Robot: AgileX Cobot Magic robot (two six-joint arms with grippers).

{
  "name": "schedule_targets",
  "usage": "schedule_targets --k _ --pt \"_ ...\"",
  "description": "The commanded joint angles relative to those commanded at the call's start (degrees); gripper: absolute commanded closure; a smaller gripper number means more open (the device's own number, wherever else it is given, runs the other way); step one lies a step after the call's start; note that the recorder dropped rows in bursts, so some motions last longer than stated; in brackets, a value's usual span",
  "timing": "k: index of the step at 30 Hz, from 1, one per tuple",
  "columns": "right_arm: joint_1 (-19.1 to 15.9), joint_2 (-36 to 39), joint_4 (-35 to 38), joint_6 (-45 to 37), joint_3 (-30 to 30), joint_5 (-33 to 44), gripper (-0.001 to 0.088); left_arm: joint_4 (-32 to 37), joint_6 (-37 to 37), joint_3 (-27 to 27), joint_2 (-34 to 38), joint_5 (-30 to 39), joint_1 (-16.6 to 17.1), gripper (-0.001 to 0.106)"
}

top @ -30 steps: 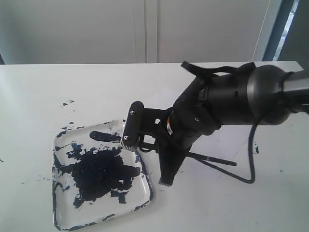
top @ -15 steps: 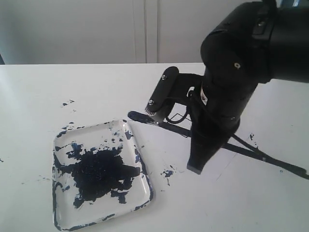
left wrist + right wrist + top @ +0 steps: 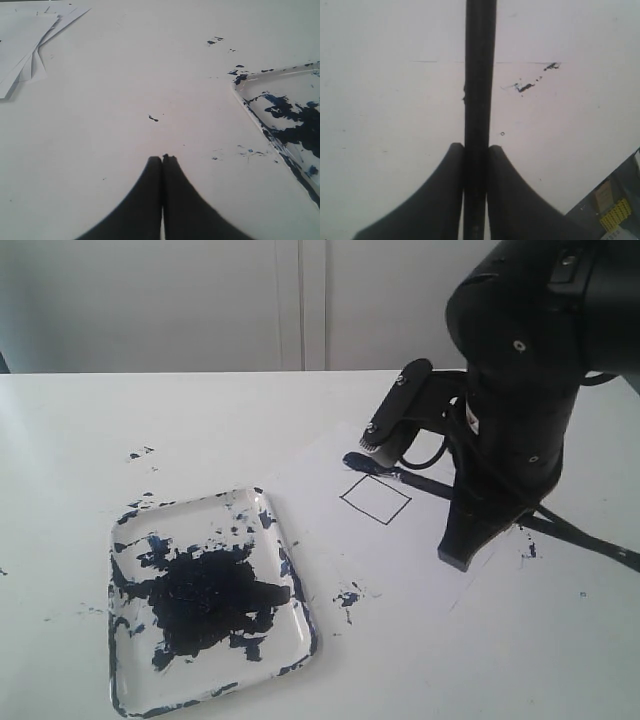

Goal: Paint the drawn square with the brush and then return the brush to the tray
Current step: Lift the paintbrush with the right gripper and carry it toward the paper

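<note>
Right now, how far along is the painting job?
Done: the brush is out of the tray, its tip dark with paint. In hand: the right hand is shut on the handle, with the tip by the top corner of the drawn square in the exterior view. Left: the square is blank inside, so all the painting remains, then the brush goes back in the tray.
</note>
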Motion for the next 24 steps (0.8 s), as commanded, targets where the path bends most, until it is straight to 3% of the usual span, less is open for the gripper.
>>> schedule_targets --k 21,24 --pt "-0.11 0.0 4.03 0.58 0.0 0.0 0.0868 0.0 0.0 0.0 0.0 0.0 0.0 0.105" --pt "-0.11 0.0 4.03 0.58 0.0 0.0 0.0868 1.93 2.79 0.0 0.0 -2.98 0.0 0.105"
